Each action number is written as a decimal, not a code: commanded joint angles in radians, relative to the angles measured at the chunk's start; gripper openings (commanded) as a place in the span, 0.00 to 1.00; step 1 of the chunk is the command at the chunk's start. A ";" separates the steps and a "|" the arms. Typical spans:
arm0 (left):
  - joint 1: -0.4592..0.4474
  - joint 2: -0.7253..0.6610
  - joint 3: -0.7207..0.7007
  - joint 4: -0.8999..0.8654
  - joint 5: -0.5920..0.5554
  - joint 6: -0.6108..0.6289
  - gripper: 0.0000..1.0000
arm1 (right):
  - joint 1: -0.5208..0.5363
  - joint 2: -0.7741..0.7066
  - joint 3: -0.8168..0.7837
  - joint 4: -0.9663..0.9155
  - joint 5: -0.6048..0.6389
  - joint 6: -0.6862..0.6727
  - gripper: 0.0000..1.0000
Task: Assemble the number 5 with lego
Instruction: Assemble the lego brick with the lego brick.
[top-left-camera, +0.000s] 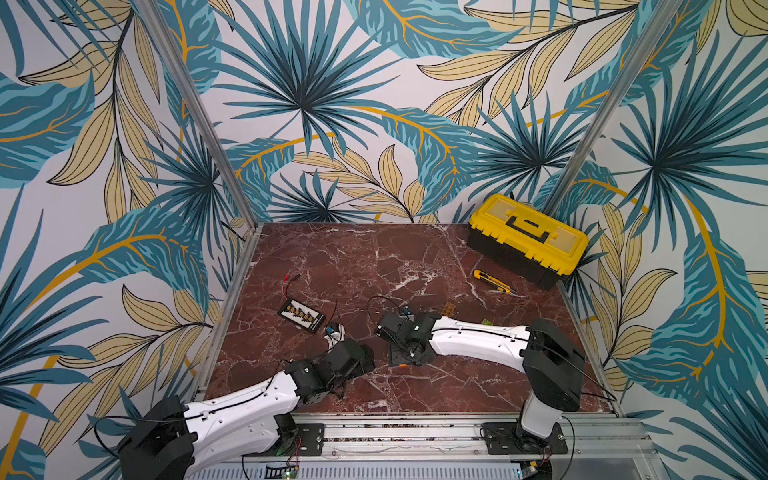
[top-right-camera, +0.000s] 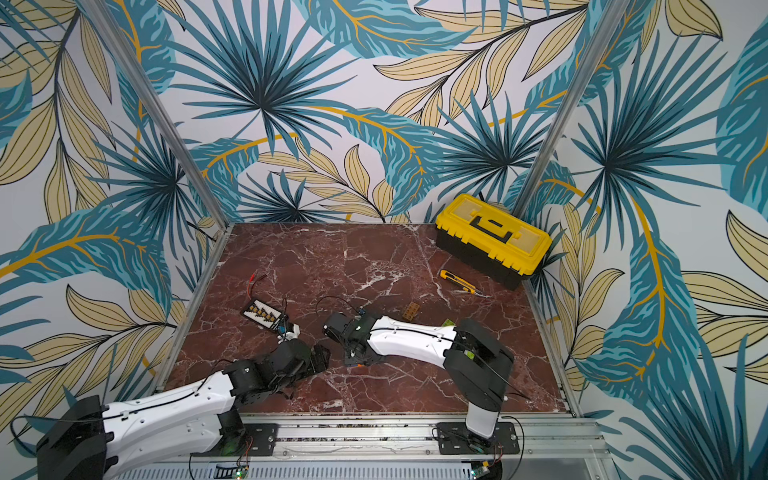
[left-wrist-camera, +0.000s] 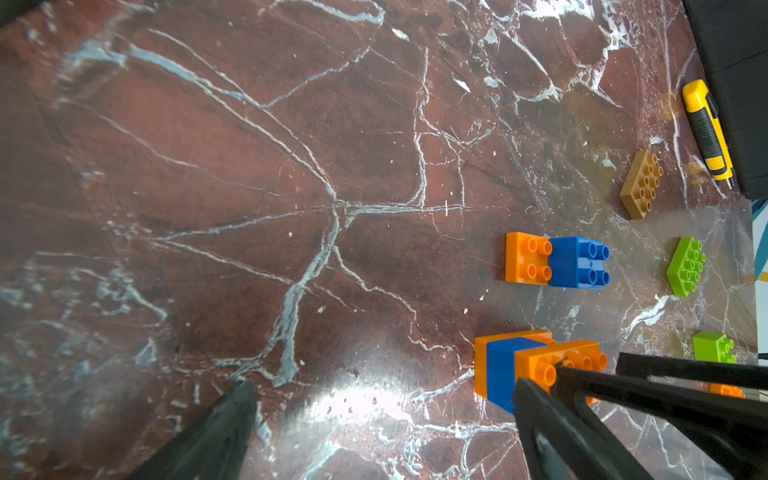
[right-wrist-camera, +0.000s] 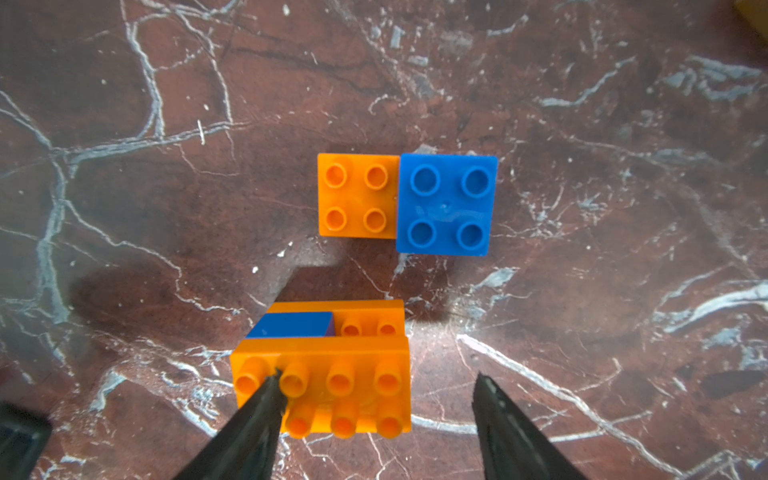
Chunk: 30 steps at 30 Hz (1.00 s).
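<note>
A lego stack (right-wrist-camera: 324, 374), orange brick on blue on orange, stands on the marble; only an orange sliver of it (top-left-camera: 401, 365) shows in a top view. My right gripper (right-wrist-camera: 378, 376) hangs over it, open. One fingertip (right-wrist-camera: 274, 380) lies over the top brick's studs, the other is off its side, apart from it. An orange square (right-wrist-camera: 357, 195) and a blue square (right-wrist-camera: 446, 203) sit joined side by side just beyond. My left gripper (left-wrist-camera: 384, 392) is wide open over bare marble beside the stack (left-wrist-camera: 498, 365).
A tan brick (left-wrist-camera: 642, 185) and two lime-green bricks (left-wrist-camera: 685, 266) (left-wrist-camera: 710, 347) lie toward the right. Behind them lie a yellow utility knife (top-left-camera: 492, 280) and a yellow toolbox (top-left-camera: 528, 237). A black board (top-left-camera: 301, 315) with wires sits left of centre.
</note>
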 joint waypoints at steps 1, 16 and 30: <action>0.005 0.002 0.030 0.011 0.003 0.011 1.00 | 0.004 0.077 -0.006 -0.085 -0.035 -0.032 0.73; 0.005 0.028 0.051 -0.009 0.004 0.009 1.00 | 0.006 0.095 -0.045 -0.115 -0.026 -0.029 0.73; 0.004 0.033 0.057 0.004 0.006 0.025 0.99 | 0.007 0.098 -0.053 -0.093 -0.036 -0.021 0.73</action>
